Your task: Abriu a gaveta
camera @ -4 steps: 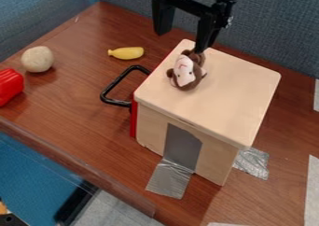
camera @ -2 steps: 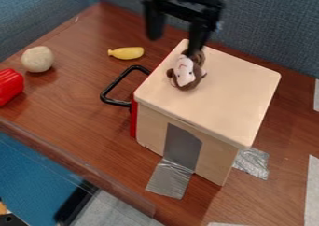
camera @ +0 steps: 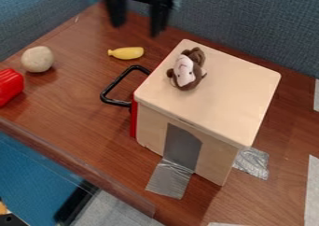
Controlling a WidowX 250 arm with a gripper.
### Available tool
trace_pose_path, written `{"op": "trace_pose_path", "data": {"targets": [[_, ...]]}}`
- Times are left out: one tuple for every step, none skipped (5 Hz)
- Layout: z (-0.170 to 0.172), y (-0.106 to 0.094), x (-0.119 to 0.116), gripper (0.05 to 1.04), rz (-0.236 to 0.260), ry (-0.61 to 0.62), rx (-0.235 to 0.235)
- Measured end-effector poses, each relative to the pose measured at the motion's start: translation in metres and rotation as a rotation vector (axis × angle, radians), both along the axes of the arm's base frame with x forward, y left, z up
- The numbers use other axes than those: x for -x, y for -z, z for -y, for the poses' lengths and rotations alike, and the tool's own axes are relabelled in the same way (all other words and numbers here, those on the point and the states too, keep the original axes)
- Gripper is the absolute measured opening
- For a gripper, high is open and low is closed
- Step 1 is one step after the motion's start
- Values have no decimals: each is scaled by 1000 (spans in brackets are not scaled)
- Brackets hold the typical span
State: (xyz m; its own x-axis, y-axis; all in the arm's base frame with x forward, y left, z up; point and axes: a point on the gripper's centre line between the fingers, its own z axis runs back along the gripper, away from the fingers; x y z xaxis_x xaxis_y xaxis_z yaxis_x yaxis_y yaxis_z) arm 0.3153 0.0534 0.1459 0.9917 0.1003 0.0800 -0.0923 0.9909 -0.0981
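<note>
Drawer point(camera: 133, 122): located in the left side of the light wooden box point(camera: 230, 92), its narrow red front seen almost edge-on against the box wall. Drawer position: shut. The black handle point(camera: 114, 82), a bent bar, projects from the red front toward the left of the view.

Gripper point(camera: 136, 29): located at the top edge of the view, left of centre, above the far part of the table point(camera: 68, 122). Gripper state: open, fingers spread, nothing between them. It is apart from the handle.

Surrounding items:
- Plush monkey point(camera: 185, 73): lies on the box top, close to the edge above the drawer side, with its pale face upward.
- Yellow toy banana point(camera: 128, 53): lies on the table near the handle, on the handle's far side, apart from it.
- Pale round ball point(camera: 37, 59): rests on the drawer's side of the table, well apart from the handle.
- Red ribbed object point(camera: 9, 86): sits at the left edge of the view, near the ball and partly cut off by the frame.
- Silver tape: one strip point(camera: 171, 178) runs from the box's front face onto the table; another piece point(camera: 252, 163) lies beside the box at the right.
</note>
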Motion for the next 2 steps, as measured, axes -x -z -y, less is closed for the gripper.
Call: {"op": "trace_pose_path", "data": {"targets": [[-14, 32, -9, 1000, -27, 0, 27], [-19, 69, -16, 999, -101, -41, 32]]}}
